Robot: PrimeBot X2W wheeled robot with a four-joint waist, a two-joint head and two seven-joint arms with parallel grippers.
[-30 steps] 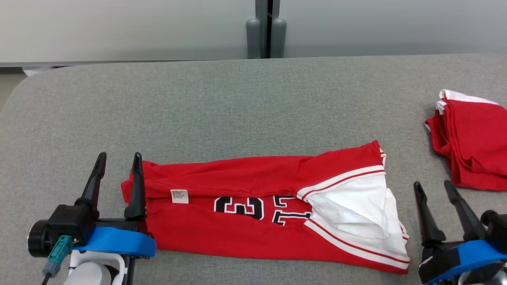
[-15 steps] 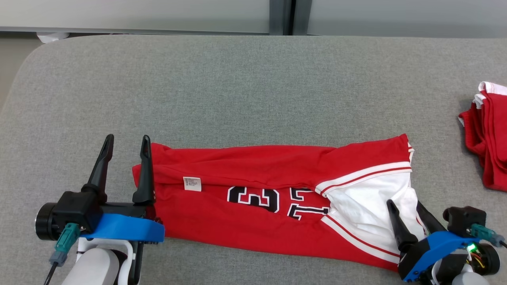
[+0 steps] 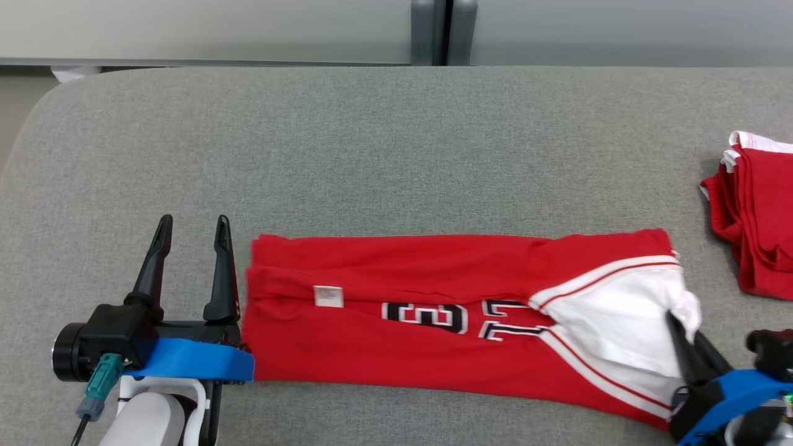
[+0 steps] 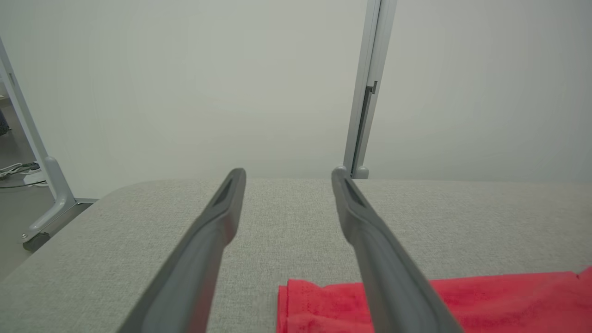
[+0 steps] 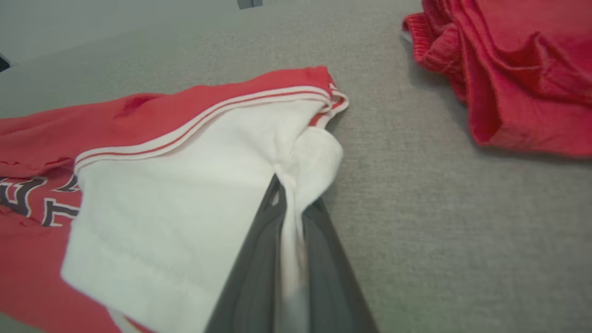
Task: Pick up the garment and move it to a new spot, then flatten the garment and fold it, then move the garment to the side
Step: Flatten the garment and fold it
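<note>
Grey fabric table (image 3: 396,142) under the garment (image 3: 403,272) — pale wall (image 3: 204,28) behind (rounded corners).

Left tool (image 3: 194,220) low, fingers (image 4: 215,231) wide apart (tips forward); right tool (image 5: 286,194) tight on the garment (image 3: 403,272).

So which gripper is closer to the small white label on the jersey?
Left. The left gripper sits open just off the jersey, near the label; the right gripper pinches the far white end.

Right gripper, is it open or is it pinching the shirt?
Shut, and pinching. The right gripper has its two dark fingers pressed together, with white cloth of the shirt bunched between them.
</note>
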